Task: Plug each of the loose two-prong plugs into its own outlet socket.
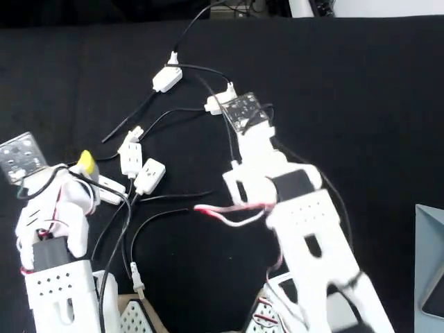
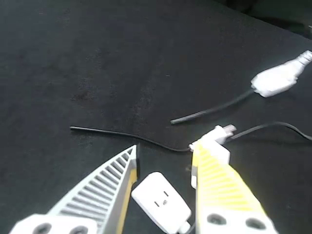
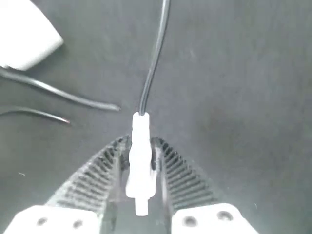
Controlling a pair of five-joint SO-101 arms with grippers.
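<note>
One white plastic plug [image 3: 141,161] clenched in right end effector [image 3: 141,143]; left end effector [image 2: 165,147] released astride white outlet socket [image 2: 161,200]. Recommend aligning squarely before insertion.

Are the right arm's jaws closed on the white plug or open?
Closed. In the right wrist view the jaws of the right gripper press both sides of the white plug.

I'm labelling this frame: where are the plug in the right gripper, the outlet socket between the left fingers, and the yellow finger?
plug [image 3: 141,161]: right wrist view, white body, mid-length.
outlet socket [image 2: 160,199]: left wrist view, its slotted face.
yellow finger [image 2: 219,185]: left wrist view, ribbed inner surface.
</note>
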